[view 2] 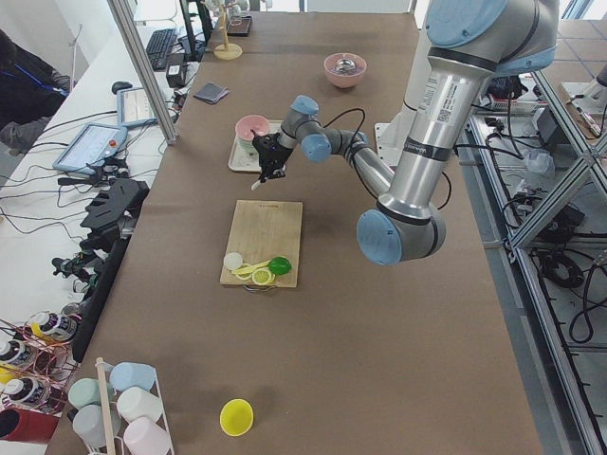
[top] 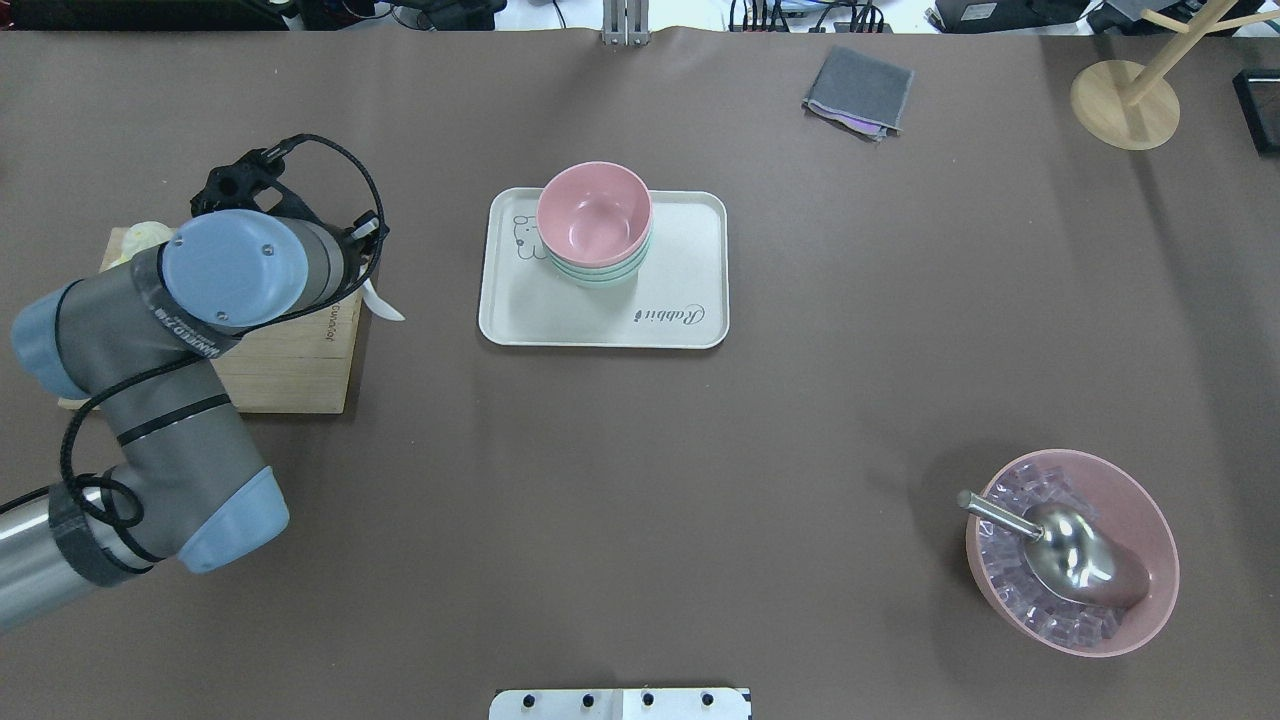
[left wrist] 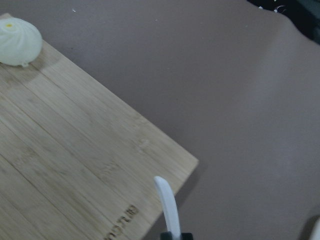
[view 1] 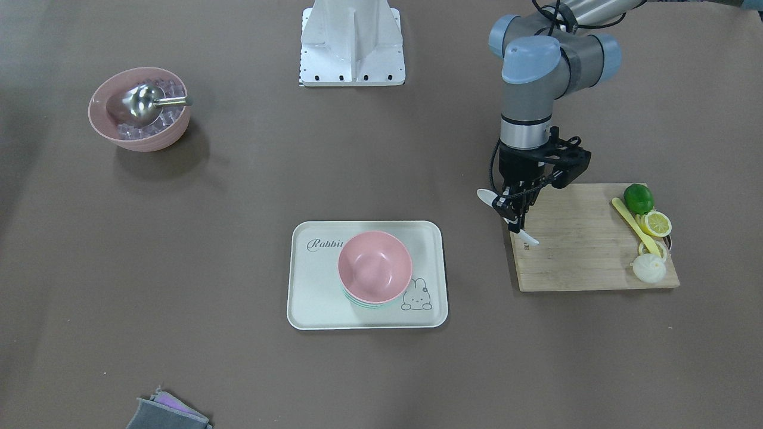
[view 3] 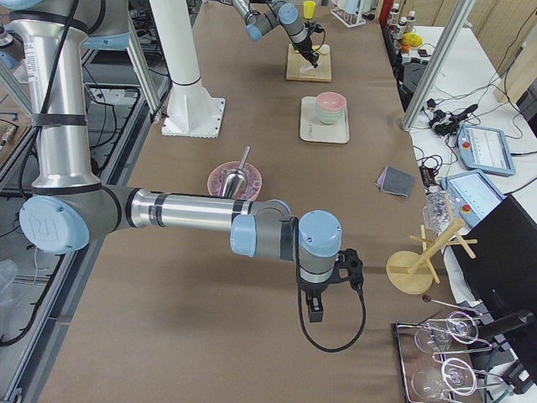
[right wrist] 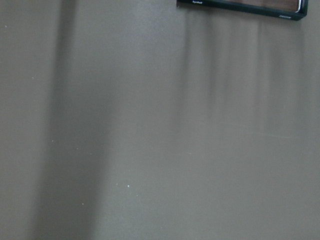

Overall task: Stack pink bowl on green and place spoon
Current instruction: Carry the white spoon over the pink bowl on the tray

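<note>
Hanging at a tilt from a bent wrist at the right of the front view, the left tool pinches a white spoon at mid-handle. The scoop sticks out past the upper left corner of the cutting board, and the handle tip lies over the wood.

The overhead view hides that grip under the arm's grey wrist, showing only the scoop. The left wrist view shows the slim, curved handle above the board's striped grain and a round, pleated onion at the upper left.

The right tool shows only in the right side view, pointing down over the matte brown counter; whether it is spread, I cannot tell.

The smooth pink bowl sits nested in the green bowl on a pale rounded tray at frame centre.
</note>
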`<action>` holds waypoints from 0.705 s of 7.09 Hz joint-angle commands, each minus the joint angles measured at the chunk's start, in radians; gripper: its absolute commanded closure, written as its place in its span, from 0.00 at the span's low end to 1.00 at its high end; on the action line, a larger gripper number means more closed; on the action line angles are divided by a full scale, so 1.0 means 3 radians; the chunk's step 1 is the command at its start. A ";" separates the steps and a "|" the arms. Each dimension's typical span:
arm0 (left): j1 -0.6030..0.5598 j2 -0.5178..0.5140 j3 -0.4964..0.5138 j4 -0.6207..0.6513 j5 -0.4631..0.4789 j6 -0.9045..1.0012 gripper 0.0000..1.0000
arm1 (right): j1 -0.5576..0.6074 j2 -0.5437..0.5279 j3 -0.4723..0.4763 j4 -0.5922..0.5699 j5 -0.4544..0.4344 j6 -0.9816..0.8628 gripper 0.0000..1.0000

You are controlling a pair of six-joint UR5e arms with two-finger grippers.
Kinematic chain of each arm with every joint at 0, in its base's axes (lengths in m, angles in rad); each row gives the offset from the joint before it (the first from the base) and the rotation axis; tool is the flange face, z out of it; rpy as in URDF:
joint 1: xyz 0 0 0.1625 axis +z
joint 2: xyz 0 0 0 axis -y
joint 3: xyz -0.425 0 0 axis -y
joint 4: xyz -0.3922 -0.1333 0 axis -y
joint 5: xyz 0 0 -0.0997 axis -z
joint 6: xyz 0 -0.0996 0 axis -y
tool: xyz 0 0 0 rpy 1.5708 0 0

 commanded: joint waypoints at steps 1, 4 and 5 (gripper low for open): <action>0.0002 -0.0848 0.0461 0.0455 0.0239 -0.0591 1.00 | 0.0000 -0.0041 0.0008 0.0000 0.0001 -0.0004 0.00; 0.0023 -0.1709 0.1510 0.0401 0.0388 -0.0813 1.00 | 0.0000 -0.0036 0.0008 0.0000 0.0006 0.0006 0.00; 0.0094 -0.1757 0.1579 0.0395 0.0418 -0.0843 1.00 | 0.0000 -0.0036 0.0003 0.0000 0.0006 0.0006 0.00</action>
